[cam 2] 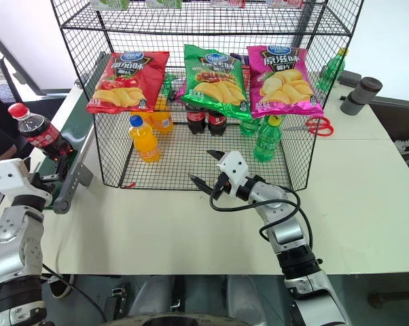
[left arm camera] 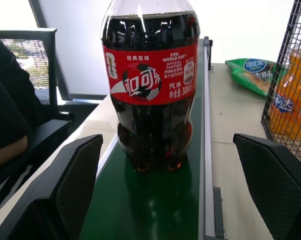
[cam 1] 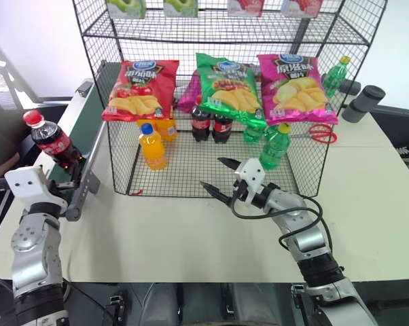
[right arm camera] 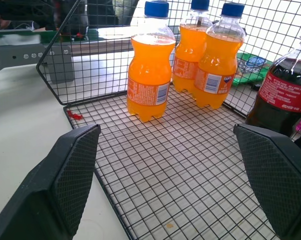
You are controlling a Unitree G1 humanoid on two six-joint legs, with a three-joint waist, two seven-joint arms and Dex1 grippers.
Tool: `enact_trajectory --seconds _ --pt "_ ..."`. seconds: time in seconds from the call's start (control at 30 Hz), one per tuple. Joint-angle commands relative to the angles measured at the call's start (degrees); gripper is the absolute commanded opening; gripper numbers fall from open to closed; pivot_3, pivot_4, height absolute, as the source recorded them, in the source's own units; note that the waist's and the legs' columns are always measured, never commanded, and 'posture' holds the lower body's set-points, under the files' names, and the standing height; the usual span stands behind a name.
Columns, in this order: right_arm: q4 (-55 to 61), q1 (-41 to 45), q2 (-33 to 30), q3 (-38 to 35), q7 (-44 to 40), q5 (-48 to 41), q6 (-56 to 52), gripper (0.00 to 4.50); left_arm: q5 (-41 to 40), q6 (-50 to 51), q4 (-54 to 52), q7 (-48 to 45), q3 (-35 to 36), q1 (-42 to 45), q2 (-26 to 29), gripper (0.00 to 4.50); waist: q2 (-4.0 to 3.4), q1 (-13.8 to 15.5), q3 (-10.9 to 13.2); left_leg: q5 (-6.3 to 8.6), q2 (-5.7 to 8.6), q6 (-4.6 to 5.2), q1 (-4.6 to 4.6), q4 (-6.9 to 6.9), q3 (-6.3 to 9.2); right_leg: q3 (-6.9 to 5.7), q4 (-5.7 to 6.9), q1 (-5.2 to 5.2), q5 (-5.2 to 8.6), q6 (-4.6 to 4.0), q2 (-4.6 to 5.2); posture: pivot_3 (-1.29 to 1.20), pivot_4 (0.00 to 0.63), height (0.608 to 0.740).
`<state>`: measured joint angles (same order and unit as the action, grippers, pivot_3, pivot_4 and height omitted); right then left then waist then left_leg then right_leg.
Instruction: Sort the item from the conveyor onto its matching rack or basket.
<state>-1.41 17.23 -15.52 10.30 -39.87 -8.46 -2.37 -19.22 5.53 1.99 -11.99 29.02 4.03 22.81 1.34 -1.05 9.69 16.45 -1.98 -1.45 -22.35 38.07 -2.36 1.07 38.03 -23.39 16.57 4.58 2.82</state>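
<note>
Glossy plastic cola bottle [left arm camera: 150, 85] stands on the smooth green conveyor [left arm camera: 155, 205], both end effectors wide open, empty.

We see the cola bottle's [left arm camera: 150, 85] cap cut off at twelve o'clock in the left wrist view. Chip bags [cam 1: 221, 85] hide the upper halves of two colas [cam 1: 211, 125] on the rack [cam 1: 123, 163].

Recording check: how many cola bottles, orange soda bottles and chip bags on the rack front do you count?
Cola bottles: 3 (1 on the conveyor, 2 in the rack)
Orange soda bottles: 3
Chip bags across the rack front: 3
Total: 9
</note>
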Motion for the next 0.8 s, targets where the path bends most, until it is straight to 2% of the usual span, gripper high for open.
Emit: enact_trajectory --seconds 0.03,0.63,0.73,0.8 --pt "1.48 0.64 0.16 -0.23 -0.05 -0.32 1.18 4.44 -0.15 -1.49 -0.86 1.17 2.22 -0.53 0.54 4.5 0.0 -0.01 0.0 0.0 0.0 0.0 0.0 0.0 0.0 0.0 0.0 0.0 0.0 0.0 0.0 0.0 0.15 0.734" --pt "1.51 0.52 -0.01 -0.01 -0.55 -0.28 1.08 4.44 -0.73 -2.18 0.34 1.78 2.62 -2.24 0.56 4.5 0.0 0.03 0.0 0.0 0.0 0.0 0.0 -0.02 0.0 -0.01 -0.01 -0.01 0.0 -0.01 0.04 0.0 0.15 0.734" --pt "1.49 0.56 0.0 -0.03 -0.58 -0.21 1.12 4.5 -0.73 -1.95 -0.24 1.84 2.39 -2.71 0.18 3.64 0.0 0.02 0.0 0.0 0.0 0.0 0.0 -0.02 0.0 -0.01 -0.01 -0.01 0.01 -0.01 0.05 0.0 0.15 0.734" --pt "1.51 0.55 0.02 -0.04 -0.56 -0.18 1.13 4.5 -0.71 -1.75 -0.59 1.82 2.24 -3.0 0.08 2.87 0.0 0.03 0.0 0.0 0.0 -0.01 0.0 -0.03 0.0 -0.01 -0.02 -0.01 0.01 -0.01 0.06 0.0 0.15 0.734"
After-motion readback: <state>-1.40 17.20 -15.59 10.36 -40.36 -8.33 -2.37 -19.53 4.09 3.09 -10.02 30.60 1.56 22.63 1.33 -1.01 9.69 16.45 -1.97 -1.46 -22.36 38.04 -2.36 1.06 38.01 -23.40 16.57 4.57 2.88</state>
